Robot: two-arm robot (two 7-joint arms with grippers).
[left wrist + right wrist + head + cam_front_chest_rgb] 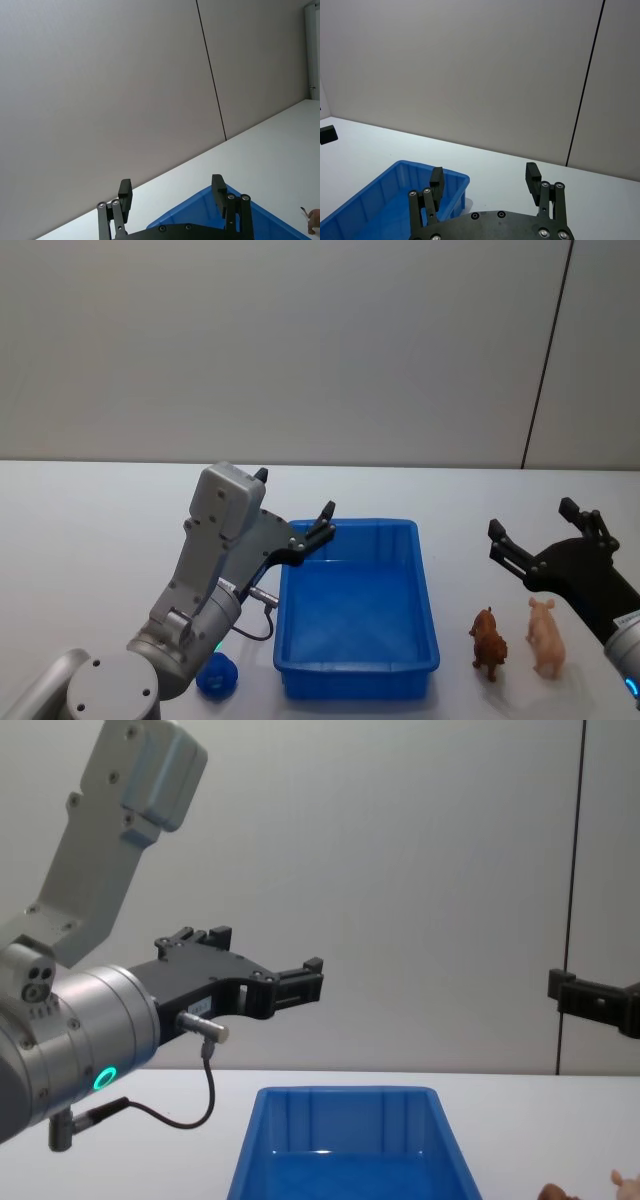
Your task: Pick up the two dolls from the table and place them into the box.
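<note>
The blue box [360, 680] sits mid-table with nothing inside. To its right stand a brown animal doll [489, 642] and a peach pig doll [546, 636], side by side. A small rounded blue doll [217, 676] lies by the box's front left corner, partly behind my left arm. My left gripper [295, 496] hovers open over the box's far left corner, holding nothing. My right gripper [535, 522] hangs open just beyond the two animal dolls. In the wrist views both grippers [171, 192] [484, 180] show empty, with the box [200, 204] [385, 185] beyond the fingers.
The white table [90, 530] spreads wide on both sides of the box, up to a plain grey wall. In the chest view both grippers [270, 960] [590, 995] are well above the box rim [350, 1092].
</note>
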